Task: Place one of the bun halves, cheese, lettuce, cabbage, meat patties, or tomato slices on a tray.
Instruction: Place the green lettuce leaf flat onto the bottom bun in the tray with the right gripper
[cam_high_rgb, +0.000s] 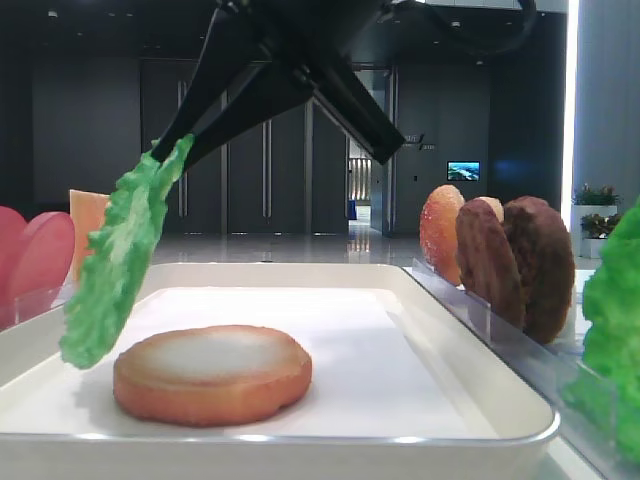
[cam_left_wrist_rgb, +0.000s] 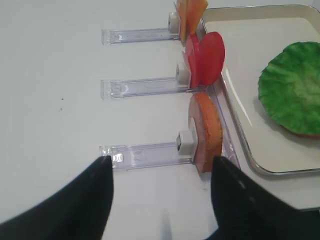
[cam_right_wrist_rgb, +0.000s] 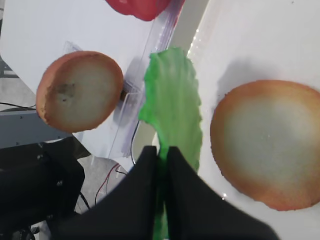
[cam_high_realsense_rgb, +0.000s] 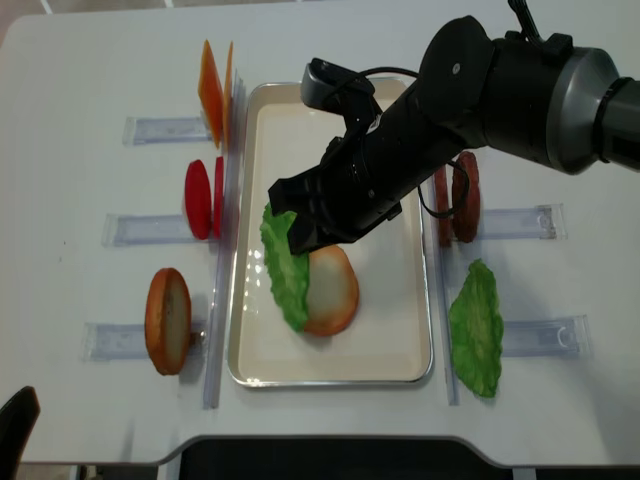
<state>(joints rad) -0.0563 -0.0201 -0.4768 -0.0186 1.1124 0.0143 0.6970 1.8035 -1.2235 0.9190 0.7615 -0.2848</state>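
Tray (cam_high_realsense_rgb: 250, 120) holds one bun half (cam_high_realsense_rgb: 335, 290), while the right hand (cam_high_realsense_rgb: 297, 232) pinches lettuce (cam_high_realsense_rgb: 283, 270) above it.

A ruffled green lettuce leaf (cam_high_realsense_rgb: 283, 268) hangs tilted over the white tray's (cam_high_realsense_rgb: 400, 345) left side, beside a bun half (cam_high_realsense_rgb: 333, 291) lying pale face up on the tray base.

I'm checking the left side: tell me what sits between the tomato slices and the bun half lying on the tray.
In the overhead view, the lettuce hangs from the right gripper between the tomato slices and the bun half, above the tray.
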